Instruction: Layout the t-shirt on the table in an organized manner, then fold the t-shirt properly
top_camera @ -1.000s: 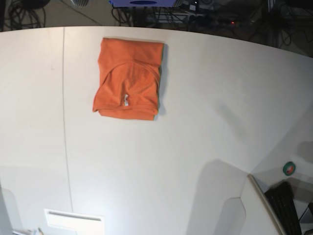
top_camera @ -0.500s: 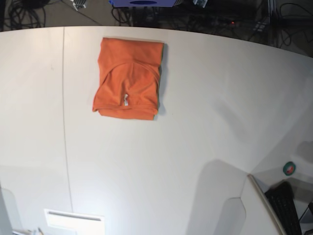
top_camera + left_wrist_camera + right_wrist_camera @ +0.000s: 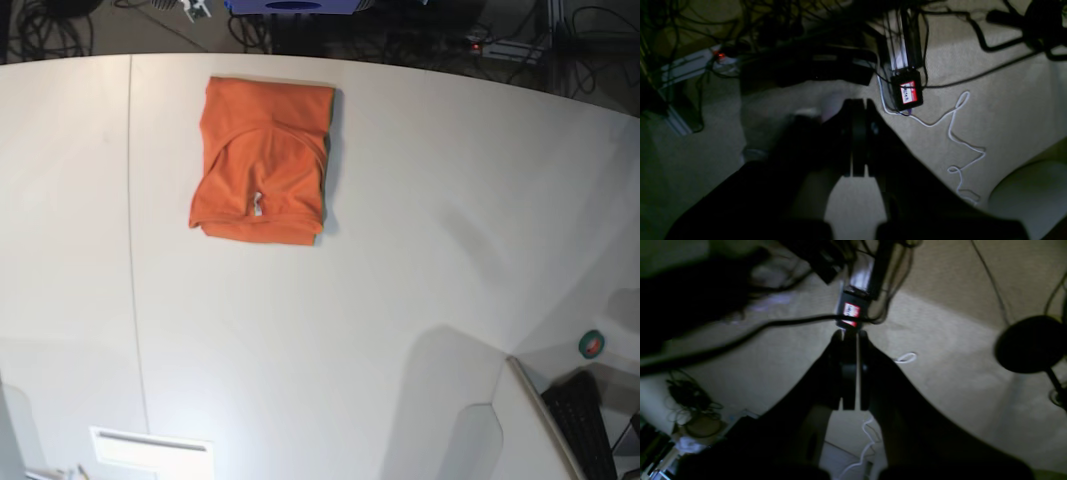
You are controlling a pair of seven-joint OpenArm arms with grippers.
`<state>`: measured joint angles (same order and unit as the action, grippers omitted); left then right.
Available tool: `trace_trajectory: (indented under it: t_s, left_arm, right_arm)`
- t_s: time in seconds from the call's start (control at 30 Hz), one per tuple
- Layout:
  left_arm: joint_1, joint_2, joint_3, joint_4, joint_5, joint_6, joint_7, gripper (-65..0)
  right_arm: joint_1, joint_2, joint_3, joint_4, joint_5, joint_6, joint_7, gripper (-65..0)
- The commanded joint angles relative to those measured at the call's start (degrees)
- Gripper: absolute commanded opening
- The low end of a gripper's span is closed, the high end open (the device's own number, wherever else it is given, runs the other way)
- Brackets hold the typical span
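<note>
Folded into a compact rectangle, the t-shirt (image 3: 263,162) on the far part of the table (image 3: 400,300), just right of the thin dark seam (image 3: 131,250), white tag showing near its near edge. Left gripper (image 3: 859,133) clenched on nothing, above a carpeted floor with cables. Right gripper (image 3: 850,370) likewise clenched and empty, off the table.

almost nothing differs from a second ago. the only shift in the base view is along the dark strip beyond the far edge of the table (image 3: 420,300): a small pale object (image 3: 195,8) among the cables at the top left has slid a little rightward, and a light-coloured bar (image 3: 510,47) now shows near the red light at the top right.
</note>
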<state>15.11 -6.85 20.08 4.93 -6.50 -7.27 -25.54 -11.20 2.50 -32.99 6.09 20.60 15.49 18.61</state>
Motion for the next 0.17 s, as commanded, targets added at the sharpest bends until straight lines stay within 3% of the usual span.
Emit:
trace_trajectory:
  t_s: [0.0,0.13]
  left_arm:
    - [0.9,-0.3,0.1,0.0,0.0,0.1,-0.4,-65.0]
    - [0.7,-0.3,0.0,0.0,0.0,0.1,-0.4,-65.0]
  right_arm:
    - [-1.1,-0.3,0.1,0.0,-0.1,0.5,0.2,-65.0]
    - [-1.4,-0.7,0.1,0.0,-0.1,0.5,0.3,-65.0]
